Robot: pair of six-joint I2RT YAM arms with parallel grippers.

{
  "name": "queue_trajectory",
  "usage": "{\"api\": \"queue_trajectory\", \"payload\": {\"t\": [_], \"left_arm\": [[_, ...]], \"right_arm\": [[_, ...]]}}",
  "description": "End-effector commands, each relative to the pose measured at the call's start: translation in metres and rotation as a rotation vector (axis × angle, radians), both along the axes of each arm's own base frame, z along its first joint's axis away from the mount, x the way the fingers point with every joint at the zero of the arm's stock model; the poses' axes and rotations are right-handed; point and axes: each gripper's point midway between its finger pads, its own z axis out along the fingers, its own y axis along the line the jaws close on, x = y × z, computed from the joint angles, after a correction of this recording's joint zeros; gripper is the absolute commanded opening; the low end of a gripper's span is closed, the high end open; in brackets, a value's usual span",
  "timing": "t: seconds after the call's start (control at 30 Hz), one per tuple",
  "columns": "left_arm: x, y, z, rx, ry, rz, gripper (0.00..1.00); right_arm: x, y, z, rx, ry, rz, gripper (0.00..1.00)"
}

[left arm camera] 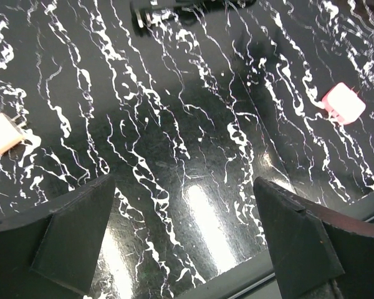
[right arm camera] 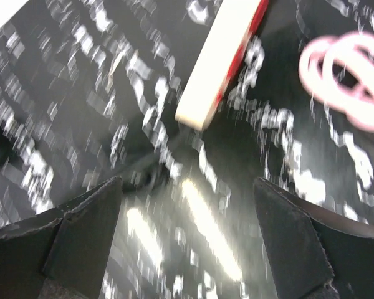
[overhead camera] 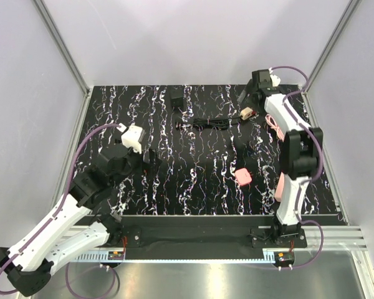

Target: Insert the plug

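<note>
The plug is laid crosswise on the table, prongs leftward, nearer the right pincer; that and the left pincer are spread empty.

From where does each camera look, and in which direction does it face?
Top external: above, behind the bases, facing down at the black mat; left arm and right arm show.
Left wrist: on the left arm, facing the mat; open left gripper shows.
Right wrist: on the right arm, facing cream strip and pink cable, blurred; open right gripper shows.
Shared: top and right wrist both show that pink cable.
</note>
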Motion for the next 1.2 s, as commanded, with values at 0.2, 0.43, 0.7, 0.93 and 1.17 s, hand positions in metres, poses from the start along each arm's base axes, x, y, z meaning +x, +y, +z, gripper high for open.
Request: {"api": "queue_trajectory", "payload": {"t": [0.2, 0.43, 0.7, 0.93, 1.17], "left_arm": [[0.009, 0.01, 0.01, 0.024, -0.078, 0.059, 0.99], [0.013, 0.015, 0.009, 0.046, -0.081, 0.089, 0.99], [0.014, 0.02, 0.011, 0.046, -0.092, 0.116, 0.99], [0.012, 0.026, 0.02, 0.021, -0.117, 0.145, 0.99], [0.008, 0.017, 0.037, -0.051, -0.089, 0.128, 0.99]], "right_arm": [[0.071, -0.04, -0.028, -0.038, -0.047, -0.156, 0.91], [0.086, -0.042, -0.062, -0.033, -0.003, -0.125, 0.86], [0.08, -0.029, -0.098, -0.01, 0.086, -0.036, 0.48], [-0.003, 0.032, -0.082, 0.048, 0.199, 0.079, 0.0], [-0.142, 0.095, -0.08, -0.091, 0.404, 0.187, 0.0]]}}
